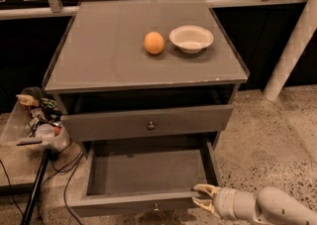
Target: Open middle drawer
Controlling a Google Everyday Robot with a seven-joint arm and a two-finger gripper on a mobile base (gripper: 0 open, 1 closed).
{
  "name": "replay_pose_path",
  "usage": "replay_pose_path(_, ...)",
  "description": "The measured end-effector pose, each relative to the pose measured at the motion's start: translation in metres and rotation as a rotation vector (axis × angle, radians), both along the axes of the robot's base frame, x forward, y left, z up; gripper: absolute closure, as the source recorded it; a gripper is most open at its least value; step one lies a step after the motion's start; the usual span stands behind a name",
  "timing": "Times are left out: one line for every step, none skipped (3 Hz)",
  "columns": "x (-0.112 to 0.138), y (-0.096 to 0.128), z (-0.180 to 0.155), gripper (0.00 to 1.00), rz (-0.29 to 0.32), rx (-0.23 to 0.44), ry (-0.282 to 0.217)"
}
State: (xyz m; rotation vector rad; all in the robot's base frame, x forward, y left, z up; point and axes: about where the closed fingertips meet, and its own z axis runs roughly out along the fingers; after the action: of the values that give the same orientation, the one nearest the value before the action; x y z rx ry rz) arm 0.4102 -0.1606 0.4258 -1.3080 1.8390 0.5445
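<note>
The middle visible drawer [148, 174] of the grey cabinet is pulled far out, and its empty inside shows. Its front panel [129, 205] runs along the bottom of the view, with a small round knob [156, 207] at its centre. My gripper [199, 196] is at the right end of that front panel, low on the right. Its pale fingers [203, 188] are closed on the panel's edge. Above the open drawer is another grey drawer front [148, 122] with its own knob [151, 125]. Any drawer below is hidden.
An orange [154, 42] and a white bowl [191, 38] sit on the cabinet top [109, 55]. A clear bin of clutter [39, 122] and cables [64, 169] are on the left. A white post [292, 45] stands at the right on the speckled floor [267, 140].
</note>
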Motion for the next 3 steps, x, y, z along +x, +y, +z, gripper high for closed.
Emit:
replay_pose_path(0.0, 0.0, 0.0, 0.81, 0.0, 0.0, 0.0)
replay_pose_path(0.0, 0.0001, 0.0, 0.58, 0.0, 0.0, 0.0)
replay_pose_path(0.0, 0.0001, 0.0, 0.35, 0.0, 0.0, 0.0)
